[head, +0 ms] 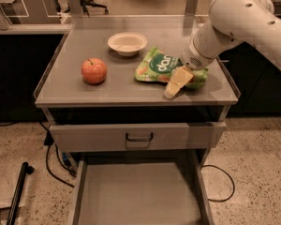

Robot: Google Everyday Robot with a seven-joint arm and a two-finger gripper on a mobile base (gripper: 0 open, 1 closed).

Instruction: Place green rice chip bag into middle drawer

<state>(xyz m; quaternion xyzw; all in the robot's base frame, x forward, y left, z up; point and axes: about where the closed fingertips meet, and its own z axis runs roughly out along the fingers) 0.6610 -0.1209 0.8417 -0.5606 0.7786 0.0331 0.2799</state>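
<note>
Spotting the green rice chip bag [160, 65] right of centre in the one camera view, lying flat on the grey cabinet top [107, 90], to the right of the apple [93, 71] and just below-right of the white bowl [127, 43]. Looks light and puffy, mostly air, so nothing heavy to lift. Crinkly and soft too, bound to buckle under any squeeze, and probably a bit slippery on that glossy film. Holds chips, so worth going easy rather than crushing the middle. Would go for a pinch on the near edge or a crimped corner seam, somewhere flat and thin, not the fat belly with the dark green logo. Now the gripper [177, 82]: hanging off the big white arm from the upper right of the frame, pale yellow, angled down and to the left, sitting at the bag's lower right edge and covering part of it, close to the front lip of the top. Seems to be touching the bag or as good as, hard to be sure. Can't tell the jaw opening from this angle, reads as one pale wedge, so no call on wide, narrow or holding. Bottom of the frame: middle drawer [140, 196] pulled out and bare-floored, under the drawer front [138, 136] with the black handle, well below the bag.
</note>
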